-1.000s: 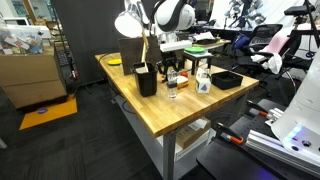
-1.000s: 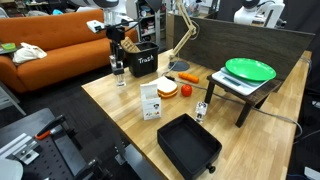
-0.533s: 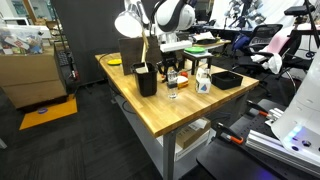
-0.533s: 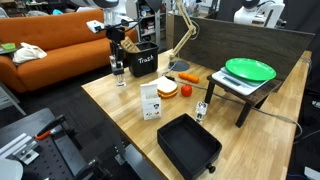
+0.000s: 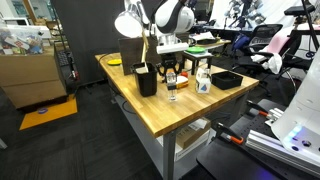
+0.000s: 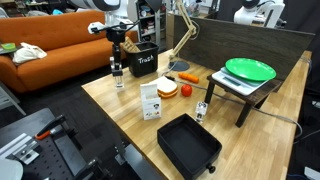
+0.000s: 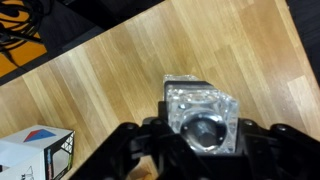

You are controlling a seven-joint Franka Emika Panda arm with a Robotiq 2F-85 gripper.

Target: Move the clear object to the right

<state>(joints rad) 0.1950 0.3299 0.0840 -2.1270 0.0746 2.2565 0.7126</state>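
The clear object (image 7: 201, 113) is a tall transparent faceted shaker or grinder. In the wrist view it sits right between my gripper's (image 7: 202, 135) black fingers, which close against its sides above the wooden table top (image 7: 120, 70). In both exterior views the gripper (image 6: 117, 62) (image 5: 171, 76) points straight down near a table edge with the clear object (image 6: 118, 78) (image 5: 172, 91) at its tip. Whether the object rests on the wood or hangs just above it cannot be told.
A black "Trash" box (image 6: 143, 61) stands close beside the gripper. A white carton (image 6: 151, 101), a bun (image 6: 168, 89), a carrot (image 6: 188, 76), a black tray (image 6: 188, 145) and a green plate on a stand (image 6: 250, 70) are farther along. The table edge (image 6: 98, 92) is near.
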